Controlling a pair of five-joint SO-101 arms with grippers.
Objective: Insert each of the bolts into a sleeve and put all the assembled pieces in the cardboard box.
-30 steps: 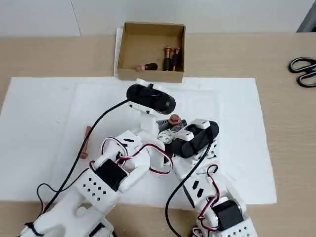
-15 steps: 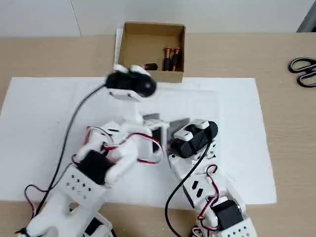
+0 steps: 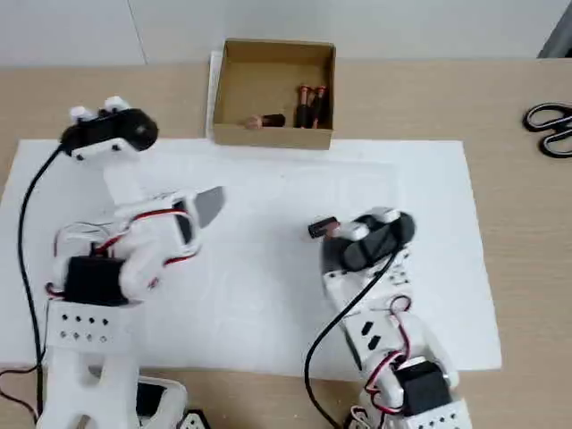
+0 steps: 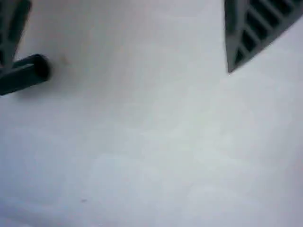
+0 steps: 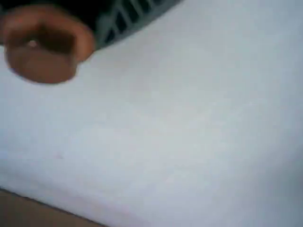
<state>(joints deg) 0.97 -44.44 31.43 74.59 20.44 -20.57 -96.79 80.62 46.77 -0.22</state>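
Observation:
The cardboard box [image 3: 220,89] stands at the far edge of the white paper, holding three copper-headed bolts in dark sleeves [image 3: 308,105]. My right gripper [image 3: 327,230] is near the middle of the paper, shut on a dark sleeve with a bolt in it. The bolt's copper head [image 5: 42,47] shows next to a ribbed finger [image 5: 128,21] in the right wrist view. My left gripper [image 3: 210,204] is over the left part of the paper, open and holding nothing. In the left wrist view a dark cylinder [image 4: 23,75] lies beside one of its fingers [image 4: 251,33].
A white paper sheet [image 3: 268,295] covers most of the wooden table. Black scissors [image 3: 550,125] lie at the far right edge. The left arm's base and cables stand over the paper's left side.
The left arm has swung from the middle, next to the right gripper, out to the left with its gripper open. The right gripper has kept the piece and shifted slightly right.

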